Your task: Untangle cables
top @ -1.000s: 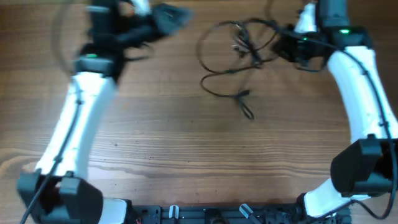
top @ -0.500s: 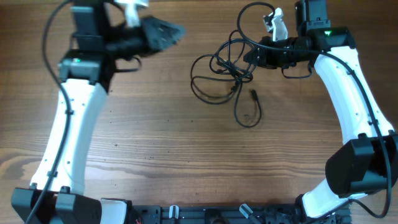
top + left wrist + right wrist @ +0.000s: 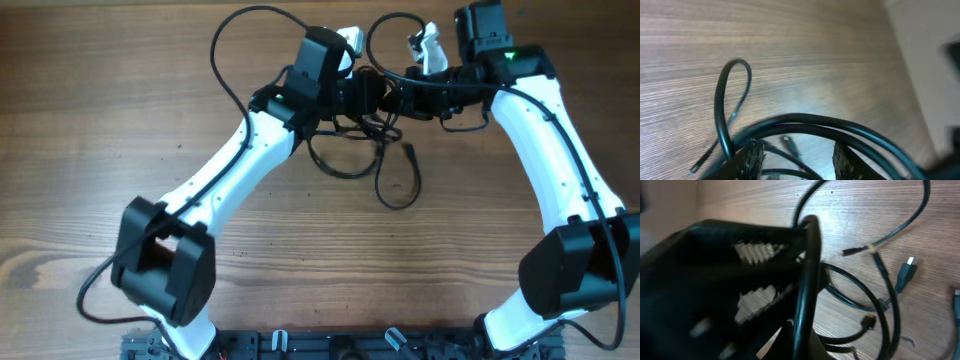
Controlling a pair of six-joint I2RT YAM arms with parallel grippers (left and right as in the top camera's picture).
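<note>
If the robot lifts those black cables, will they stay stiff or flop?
Probably flop: the cables lie in loose curls on the table. They are likely light, being so thin. The crossed loops would probably drag along together.

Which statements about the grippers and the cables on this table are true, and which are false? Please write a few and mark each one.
1. The left gripper has its fingers apart. True.
2. The cables lie near the table edge by the arm bases. False: they lie at the far side of the table, up between the two grippers.
3. One plug end lies free on the wood, held by no gripper. True.
4. The left gripper is far from the cables. False: it is right at the bundle, and a cable crosses just beyond its fingers.
</note>
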